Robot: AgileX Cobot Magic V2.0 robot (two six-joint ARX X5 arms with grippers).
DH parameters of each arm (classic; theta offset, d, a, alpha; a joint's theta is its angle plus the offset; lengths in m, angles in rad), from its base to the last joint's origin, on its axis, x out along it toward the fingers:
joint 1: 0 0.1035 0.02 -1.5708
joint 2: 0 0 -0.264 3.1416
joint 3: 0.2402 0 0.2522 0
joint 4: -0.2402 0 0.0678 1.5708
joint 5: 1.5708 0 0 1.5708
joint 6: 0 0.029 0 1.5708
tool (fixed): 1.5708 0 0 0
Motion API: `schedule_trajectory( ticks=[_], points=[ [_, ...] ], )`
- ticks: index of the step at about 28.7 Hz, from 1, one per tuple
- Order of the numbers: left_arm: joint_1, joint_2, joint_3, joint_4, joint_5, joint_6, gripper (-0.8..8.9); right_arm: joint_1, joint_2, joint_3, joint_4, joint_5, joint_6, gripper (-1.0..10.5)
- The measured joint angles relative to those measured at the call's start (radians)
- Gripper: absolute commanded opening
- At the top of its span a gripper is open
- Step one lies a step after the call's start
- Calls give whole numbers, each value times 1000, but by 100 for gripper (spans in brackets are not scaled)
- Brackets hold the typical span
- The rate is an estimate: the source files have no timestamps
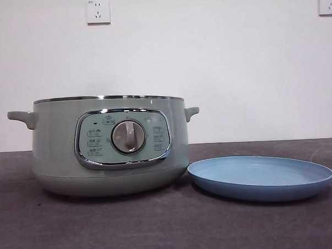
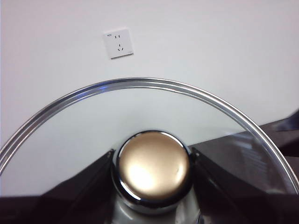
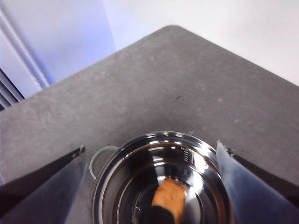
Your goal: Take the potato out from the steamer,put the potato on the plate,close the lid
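We're seeing the steamer point(image 1: 109, 146) sitting uncovered on the dark grey table point(image 1: 159, 229), its dial panel facing the front camera, and the one blue plate point(image 1: 261, 177) is lying bare just beside it, rim nearly touching the pot's base. Only other stuff around: two wall sockets point(image 1: 97, 11) high behind the steamer, nothing in the way. Neither arm is showing in the front view, so the wrist cameras are filling that in for us. The left gripper point(image 2: 152, 163) is clamping its jaws on the knob point(image 2: 153, 165) of the lid point(image 2: 140, 86), which it's holding up off the steamer with a socket showing past the glass. The knob is looking gold-ish here. The right gripper point(image 3: 152, 186) is hanging above the open steamer point(image 3: 159, 182) with its jaws spread wide and gripping nothing. Down inside the shiny bowl we're spotting the single potato point(image 3: 169, 198), which the front view is hiding behind the pot wall.
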State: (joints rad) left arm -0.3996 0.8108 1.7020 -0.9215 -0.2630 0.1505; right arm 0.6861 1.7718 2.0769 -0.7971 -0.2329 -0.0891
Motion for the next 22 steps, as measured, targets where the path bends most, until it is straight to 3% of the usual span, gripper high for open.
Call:
schedule_trajectory(
  ticks=[4, 10, 22],
  points=[
    [0, -52, 0, -68, -32, 1, -8, 29, 96, 56, -2, 8, -10, 469],
    [0, -92, 0, -125, -50, 2, -8, 36, 222, 58, -3, 103, -16, 469],
    [0, -102, 0, -177, -47, 2, -8, 39, 386, 58, -94, 111, -16, 485]
  ],
)
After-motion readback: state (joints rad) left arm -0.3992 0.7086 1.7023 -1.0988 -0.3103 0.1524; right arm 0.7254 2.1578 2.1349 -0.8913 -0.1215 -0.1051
